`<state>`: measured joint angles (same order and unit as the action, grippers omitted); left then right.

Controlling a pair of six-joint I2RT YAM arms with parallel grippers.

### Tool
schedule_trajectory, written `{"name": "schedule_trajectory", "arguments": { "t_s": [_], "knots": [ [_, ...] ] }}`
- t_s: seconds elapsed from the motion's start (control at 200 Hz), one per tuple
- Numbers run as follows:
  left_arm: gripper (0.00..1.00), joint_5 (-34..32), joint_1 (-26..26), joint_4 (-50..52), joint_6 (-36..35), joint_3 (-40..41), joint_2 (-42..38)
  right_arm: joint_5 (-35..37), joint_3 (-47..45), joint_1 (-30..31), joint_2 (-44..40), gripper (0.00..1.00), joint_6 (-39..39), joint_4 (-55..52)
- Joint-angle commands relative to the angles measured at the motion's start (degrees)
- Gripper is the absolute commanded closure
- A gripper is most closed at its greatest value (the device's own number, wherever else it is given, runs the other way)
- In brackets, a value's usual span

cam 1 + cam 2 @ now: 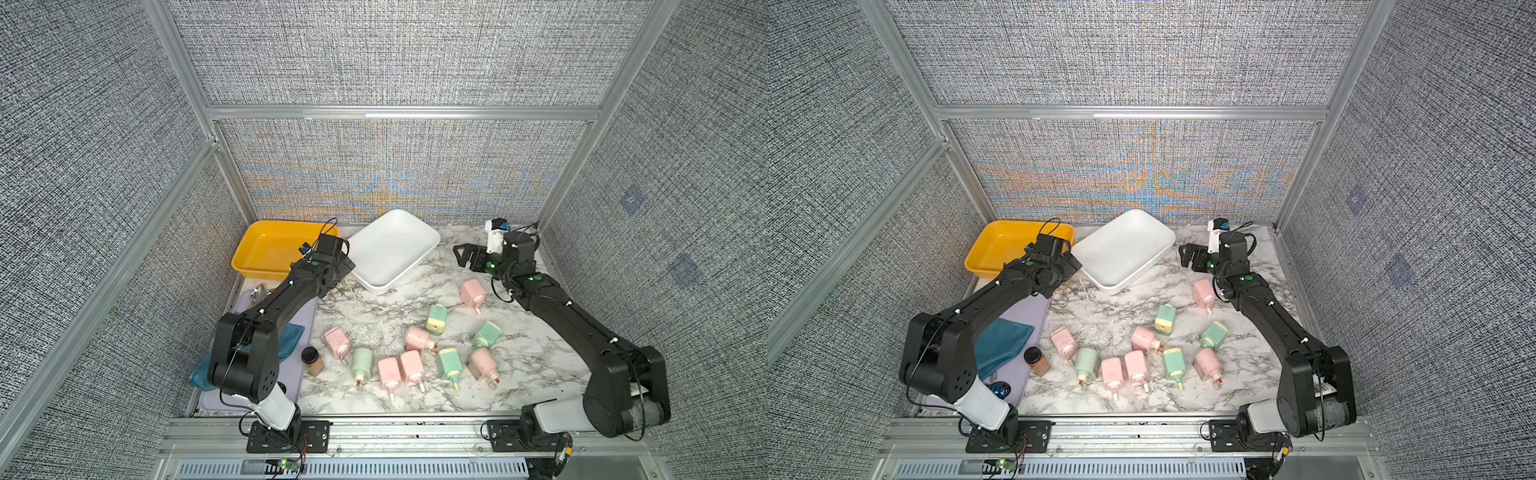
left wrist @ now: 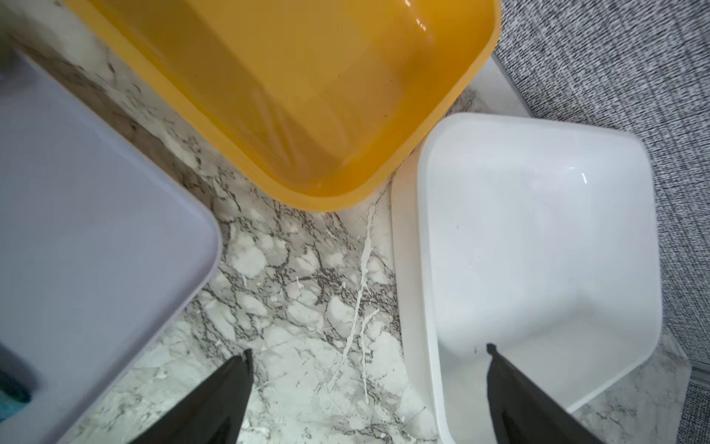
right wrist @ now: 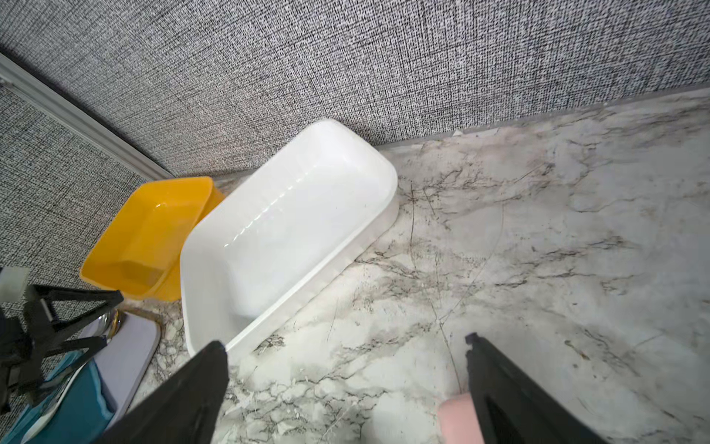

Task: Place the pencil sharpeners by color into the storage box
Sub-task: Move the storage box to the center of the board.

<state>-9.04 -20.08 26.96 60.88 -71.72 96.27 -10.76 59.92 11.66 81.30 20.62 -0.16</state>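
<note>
Several pink and mint-green pencil sharpeners lie scattered on the marble table in both top views, among them a pink one [image 1: 472, 293] near my right arm and a green one [image 1: 437, 318]. Two storage boxes stand at the back, a yellow one [image 1: 266, 245] and a white one [image 1: 395, 249], both with nothing inside. My left gripper [image 2: 369, 350] hangs open and holds nothing, with one finger over the white box [image 2: 538, 250] and the other over bare marble. My right gripper [image 3: 344, 341] is open above the marble right of the white box [image 3: 288, 230]. A pink sharpener [image 3: 457, 419] lies beside one of its fingers.
A lilac tray [image 1: 305, 332] with a teal cloth [image 1: 291, 336] lies along the left edge. A brown jar with a black lid [image 1: 312, 360] stands beside it. A small white device [image 1: 494, 232] is mounted on my right arm's wrist. Fabric walls close in three sides.
</note>
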Motion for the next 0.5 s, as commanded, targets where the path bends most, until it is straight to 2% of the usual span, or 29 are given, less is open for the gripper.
{"name": "schedule_trajectory", "arguments": {
  "t_s": [0.0, 0.22, 0.495],
  "knots": [
    [0.07, 0.32, -1.71, 5.35, 2.96, -4.47, 4.33, 1.93, 0.46, 0.64, -0.24, 0.01, -0.54, -1.51],
    [0.17, -1.72, -4.93, 10.92, 3.18, -14.85, 13.38, 4.23, -2.16, 0.99, -4.19, 0.01, -0.84, -2.77],
    [0.31, -4.06, -7.69, 14.25, 4.99, -21.31, 20.87, 7.33, -5.88, 1.08, -10.94, 0.01, -2.23, -5.82]
  ]
}}
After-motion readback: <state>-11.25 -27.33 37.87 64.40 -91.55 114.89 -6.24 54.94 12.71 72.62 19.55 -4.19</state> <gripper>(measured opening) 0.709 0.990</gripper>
